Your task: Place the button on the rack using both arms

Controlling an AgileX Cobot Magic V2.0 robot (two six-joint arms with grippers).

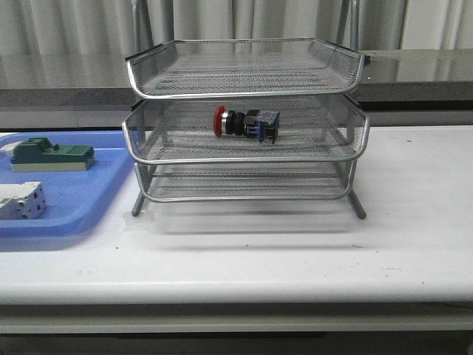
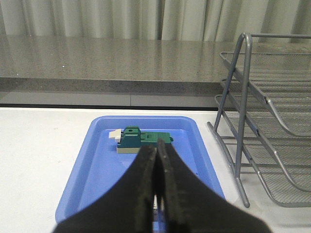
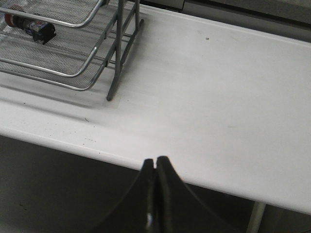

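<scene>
The button (image 1: pixel 245 123), red cap to the left and blue-black block to the right, lies on its side on the middle tier of the silver wire rack (image 1: pixel 247 140). It also shows in the right wrist view as the button (image 3: pixel 30 25) on the mesh. Neither arm appears in the front view. My left gripper (image 2: pixel 156 148) is shut with nothing in it, hanging over the near end of the blue tray (image 2: pixel 97 165). My right gripper (image 3: pixel 155 161) is shut and empty, out past the table's front edge, well away from the rack (image 3: pixel 73 43).
The blue tray (image 1: pixel 74 200) left of the rack holds a green block (image 1: pixel 52 155) and a white block (image 1: pixel 21 200). The green block (image 2: pixel 143 140) lies just beyond my left fingertips. The rack's legs (image 2: pixel 233 141) stand right of the tray. A grey counter runs behind the table.
</scene>
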